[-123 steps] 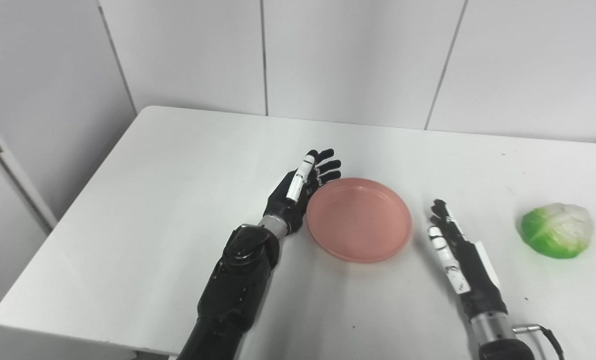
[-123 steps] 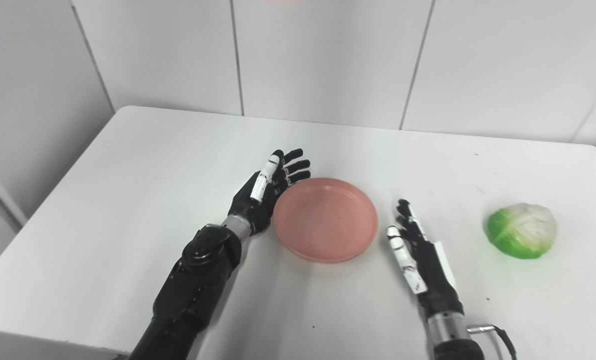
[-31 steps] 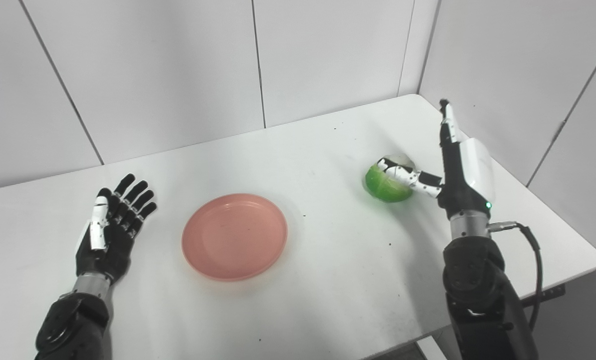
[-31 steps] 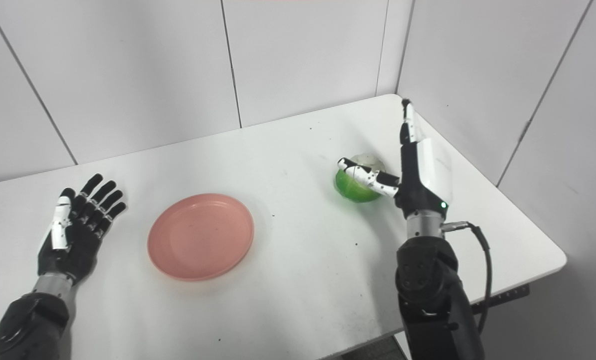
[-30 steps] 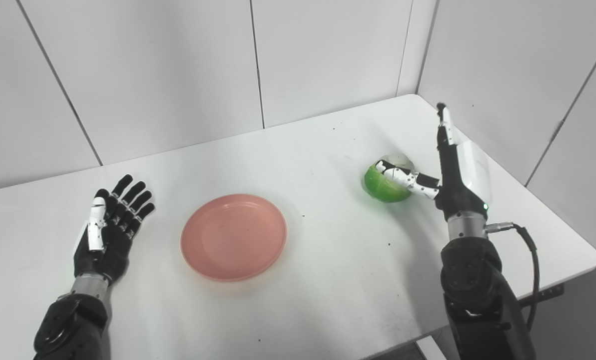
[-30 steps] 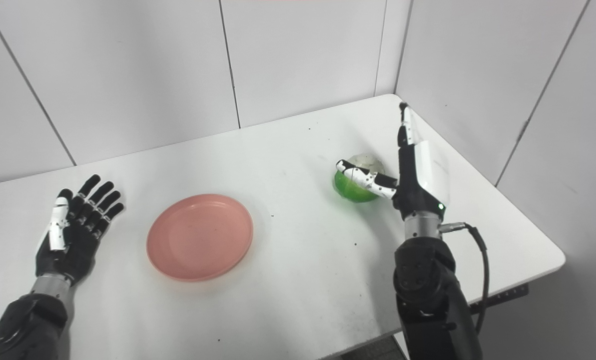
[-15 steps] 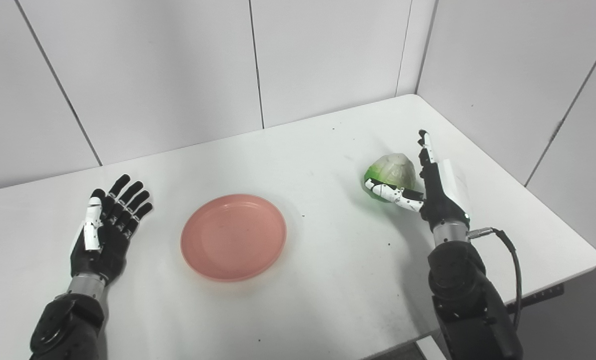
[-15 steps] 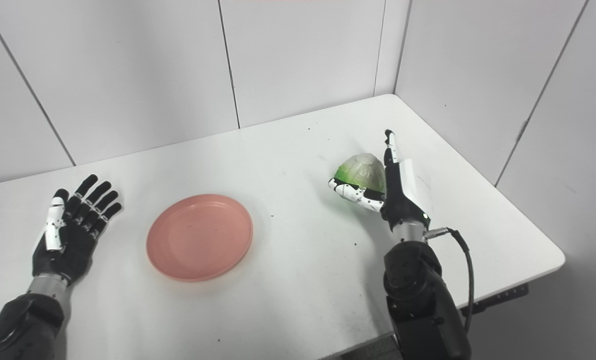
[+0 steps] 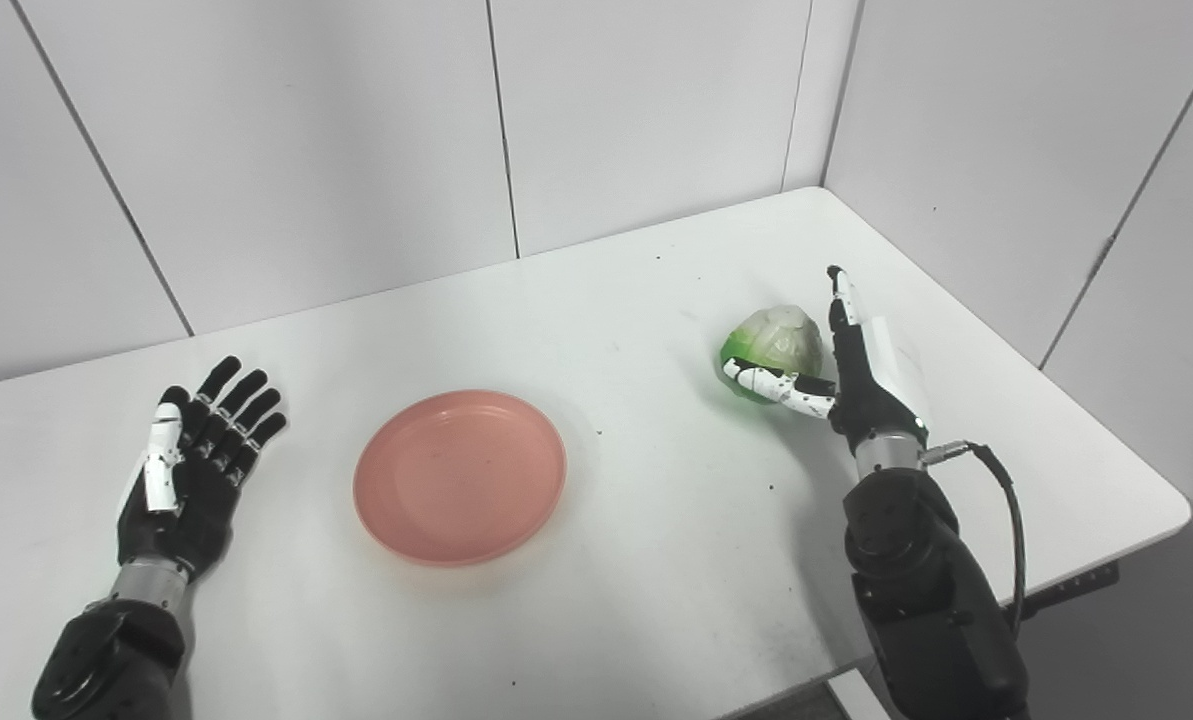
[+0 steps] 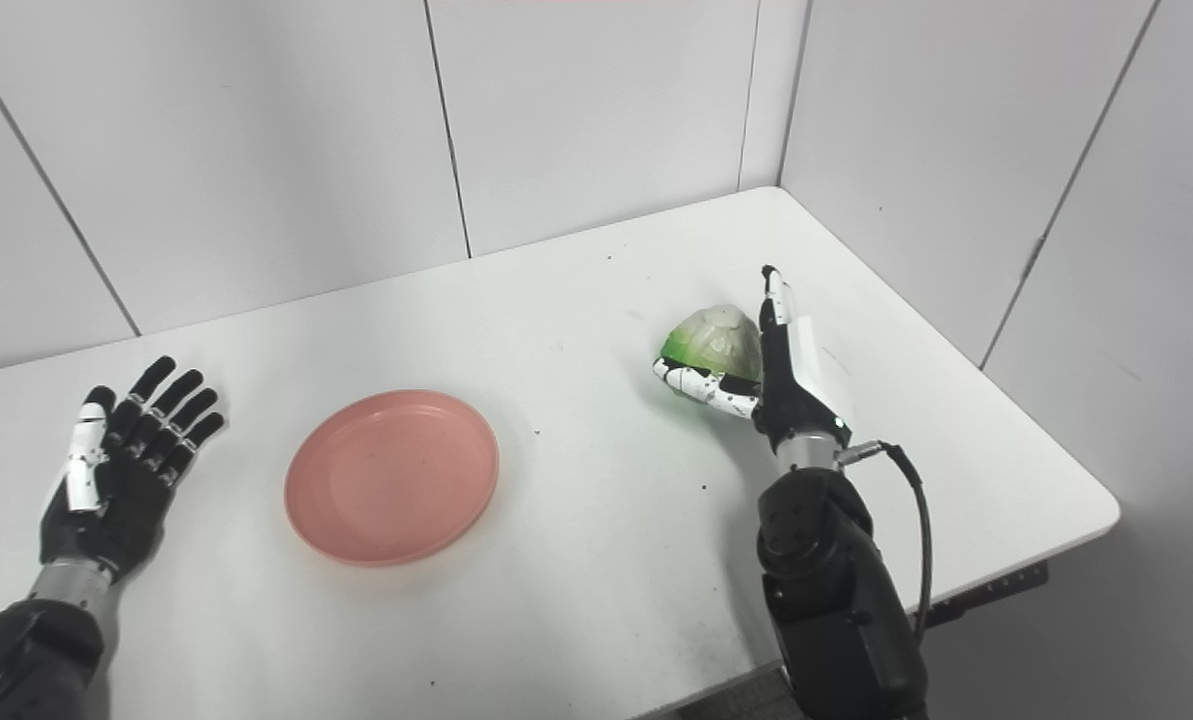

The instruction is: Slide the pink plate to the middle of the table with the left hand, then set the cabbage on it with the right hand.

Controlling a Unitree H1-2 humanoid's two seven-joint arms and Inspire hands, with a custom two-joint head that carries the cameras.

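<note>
A: Start at the right hand [image 9: 851, 375]. What has it got?

B: Nothing yet; it is open beside the cabbage [image 9: 771, 342]. The thumb runs under its near, lower side and the palm stands against its right flank, fingers pointing up behind it. So it is flanked from one side, not yet held. It is still resting on the table.

A: How do you think it will handle?

B: It looks round, glossy and rather stiff, probably a light plastic model. My guess is that it is slippery and inclined to roll out of a side grip. A hold low down, with the thumb beneath and the fingers curled over the far side, should be safer than pinching the top.

A: And the plate [image 9: 459, 476]?

B: It lies flat near the middle of the table, well apart from the cabbage and to its left, with nothing on it. It is shallow with a low rim, so a round thing set down off-centre might roll off.

A: The left hand [image 9: 191, 470]?

B: Spread wide, palm up, holding nothing, resting on the table well left of the plate.
</note>
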